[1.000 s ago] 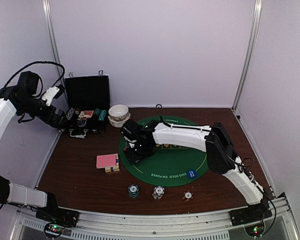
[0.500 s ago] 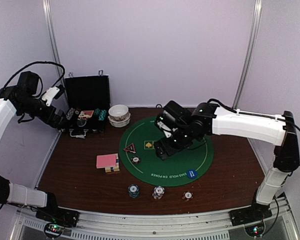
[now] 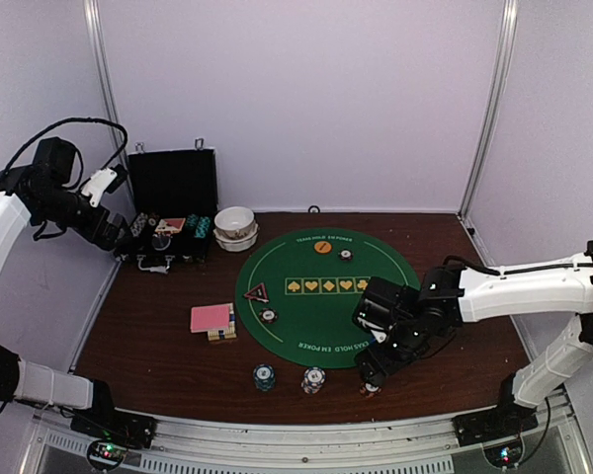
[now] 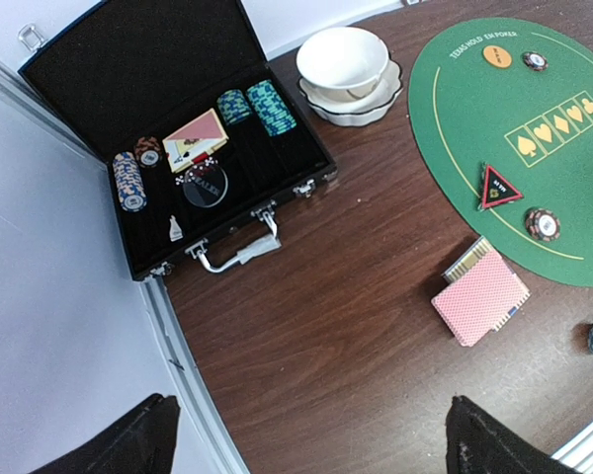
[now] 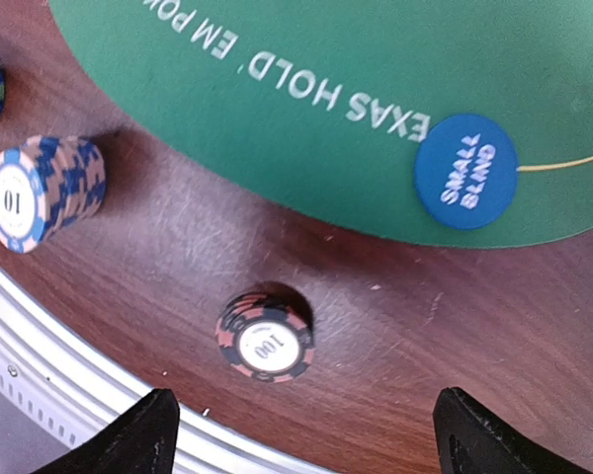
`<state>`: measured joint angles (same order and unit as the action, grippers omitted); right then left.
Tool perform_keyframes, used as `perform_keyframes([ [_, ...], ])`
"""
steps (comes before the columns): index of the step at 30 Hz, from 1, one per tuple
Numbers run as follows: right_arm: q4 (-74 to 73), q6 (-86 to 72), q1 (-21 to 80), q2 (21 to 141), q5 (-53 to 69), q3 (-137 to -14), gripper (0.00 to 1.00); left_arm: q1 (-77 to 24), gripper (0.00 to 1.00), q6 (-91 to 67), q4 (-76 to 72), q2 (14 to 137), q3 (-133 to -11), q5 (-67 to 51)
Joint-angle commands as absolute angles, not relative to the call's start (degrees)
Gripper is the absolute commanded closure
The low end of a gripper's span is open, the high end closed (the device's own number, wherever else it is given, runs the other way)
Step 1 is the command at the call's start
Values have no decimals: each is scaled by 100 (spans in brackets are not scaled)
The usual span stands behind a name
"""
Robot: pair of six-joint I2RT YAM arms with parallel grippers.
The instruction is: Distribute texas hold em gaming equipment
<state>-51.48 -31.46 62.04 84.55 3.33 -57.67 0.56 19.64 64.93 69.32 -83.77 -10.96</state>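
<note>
Right pincer (image 5: 304, 425) first: it's released, both fingers (image 5: 153, 434) spread wide with nothing between them, hanging over the brown chip stack (image 5: 265, 338) marked 100. That stack is by the desk's near edge, a bit right of the middle. From the wrist view it sits on bare wood in the gap ahead of the fingertips, and we can't see either finger touching it. Close by, on the near rim of the green felt mat (image 5: 277, 59), lies the blue SMALL BLIND button (image 5: 466, 171). Going left along the same near edge we've got the white-topped stack (image 5: 42, 193) marked 10, then the teal stack (image 3: 264, 376). All three stacks are apart from each other and off the mat.

Further out, the red-triangle marker (image 3: 257, 292) and a lone chip (image 3: 268, 316) sit near each other on the mat's left side. The orange button (image 3: 322, 248) and another single chip (image 3: 345, 255) are at the mat's far side. The pink-backed cards (image 3: 211, 318) lie on the wood just left of the mat, resting on something striped we can't make out.

Over at the far-left corner the black case (image 4: 128, 59) lies with its lid up, holding more chip stacks and some cards. The white bowls (image 4: 346, 64) are stacked right beside it. Left pincer (image 4: 308, 434) hangs high above the left edge, also released, fingers wide and holding nothing.
</note>
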Motion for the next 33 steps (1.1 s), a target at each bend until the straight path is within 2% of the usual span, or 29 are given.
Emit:
perform_keyframes([
  [1, -4662, -3337, 6299, 8559, 660, -5575, 7, 97, 2, 2009, 6547, 6970, -8585, -1229],
  [8, -4061, -3432, 6337, 9018, 774, -5295, 10, 97, 3, 2030, 6566, 6952, -8602, -1204],
  [18, -3685, -3480, 6400, 9422, 836, -5146, 20, 101, 3, 2021, 6566, 6974, -8631, -1230],
  [27, -3767, -3476, 6573, 9555, 694, -5258, 36, 97, 2, 2065, 6593, 6925, -8621, -1244],
  [33, -3976, -3454, 6585, 9422, 590, -5313, 43, 97, 2, 2074, 6592, 6909, -8605, -1210],
])
